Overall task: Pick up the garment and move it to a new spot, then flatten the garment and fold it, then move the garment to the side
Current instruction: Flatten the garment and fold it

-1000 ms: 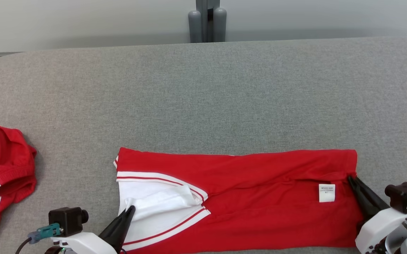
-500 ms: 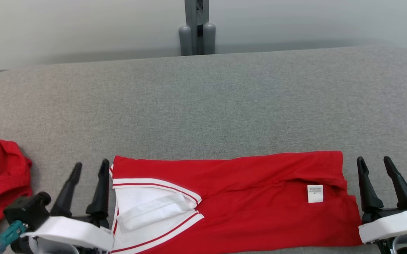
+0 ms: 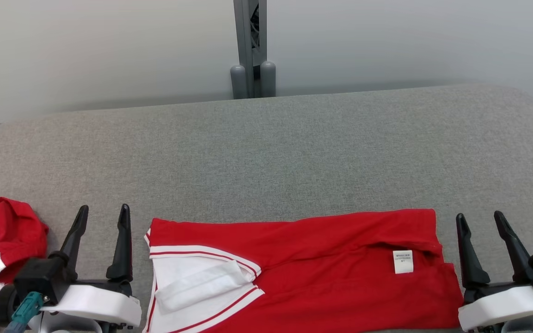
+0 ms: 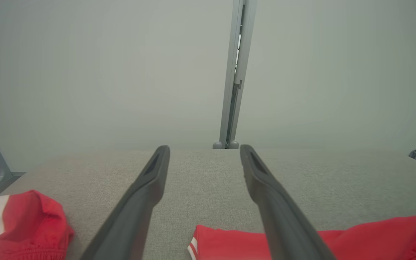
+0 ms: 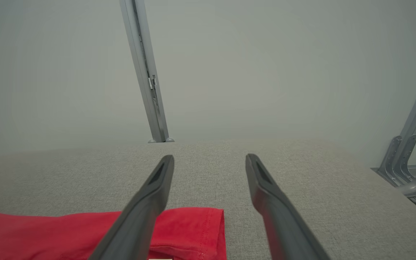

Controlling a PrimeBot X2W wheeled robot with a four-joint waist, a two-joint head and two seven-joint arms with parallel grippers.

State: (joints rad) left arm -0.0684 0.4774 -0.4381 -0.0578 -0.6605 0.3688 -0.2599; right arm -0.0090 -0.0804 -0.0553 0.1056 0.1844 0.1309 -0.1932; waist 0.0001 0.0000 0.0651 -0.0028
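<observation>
Both claws gaped fully and held nothing: the left gripper (image 3: 103, 208) just beside the red jersey (image 3: 321, 263) at its sleeve end, the right gripper (image 3: 479, 215) just beside its hem end. The jersey lay as a long, flat band along the near edge of the grey woven tabletop (image 3: 266, 152). Folding it well probably meant pinching both soft knit layers at one short end, keeping the white striped sleeve (image 3: 201, 282) tucked.

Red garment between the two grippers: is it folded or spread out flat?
Folded. The red garment lies as a long narrow band, layers overlapping, its white panel doubled over and inner label showing.
</observation>
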